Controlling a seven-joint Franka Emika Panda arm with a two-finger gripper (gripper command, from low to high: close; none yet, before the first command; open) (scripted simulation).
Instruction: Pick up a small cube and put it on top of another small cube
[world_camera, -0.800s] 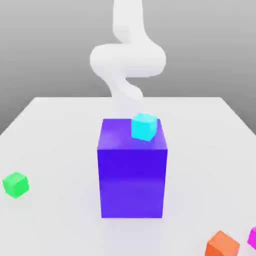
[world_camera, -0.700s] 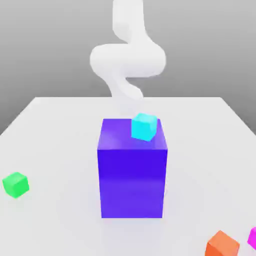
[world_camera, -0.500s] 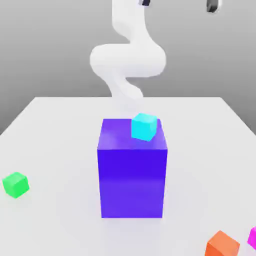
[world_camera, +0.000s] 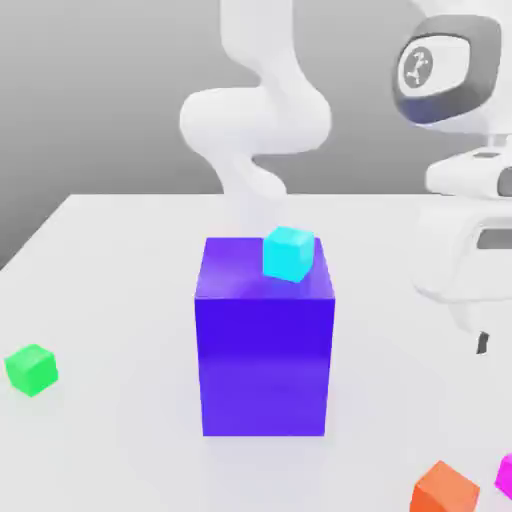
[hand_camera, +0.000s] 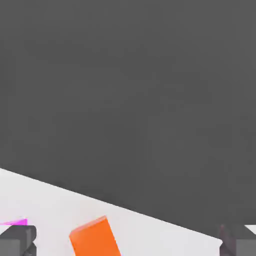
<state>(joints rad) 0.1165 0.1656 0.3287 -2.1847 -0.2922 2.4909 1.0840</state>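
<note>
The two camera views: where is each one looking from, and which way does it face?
Exterior view: off the arm and raised, looking down across the table at the blue block, cyan cube and green cube; the arm's bent links and, at the right, its gripper show.
Hand view: on the robot's hand, looking past its two open fingers toward the table's edge and dark ground.
Shared: the orange cube and part of the magenta cube.

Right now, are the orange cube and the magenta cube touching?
Apart. The exterior view shows bare white table between the orange cube and the magenta cube; the hand view shows a wider strip of it between them.
</note>
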